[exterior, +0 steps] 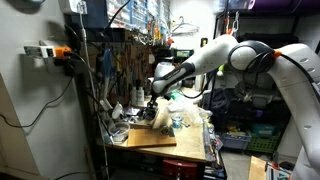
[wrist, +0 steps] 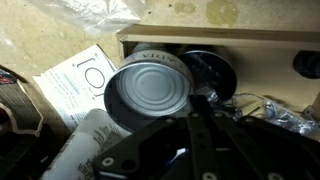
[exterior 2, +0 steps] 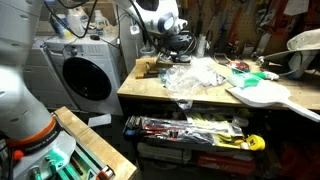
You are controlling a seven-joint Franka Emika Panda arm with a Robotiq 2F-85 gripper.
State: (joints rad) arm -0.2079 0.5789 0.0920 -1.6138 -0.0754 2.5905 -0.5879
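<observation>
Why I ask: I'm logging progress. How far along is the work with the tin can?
Done: the gripper is right at the tin can. In hand: the grasp; whether the jaws clamp it cannot be told. Left: any lift, since the can is close beside the wooden shelf and booklet.

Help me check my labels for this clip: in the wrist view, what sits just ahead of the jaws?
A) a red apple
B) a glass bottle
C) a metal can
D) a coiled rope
C: the wrist view shows a round metal can, its ringed end facing the camera, just ahead of the jaws, with a printed paper sheet beside it.
</observation>
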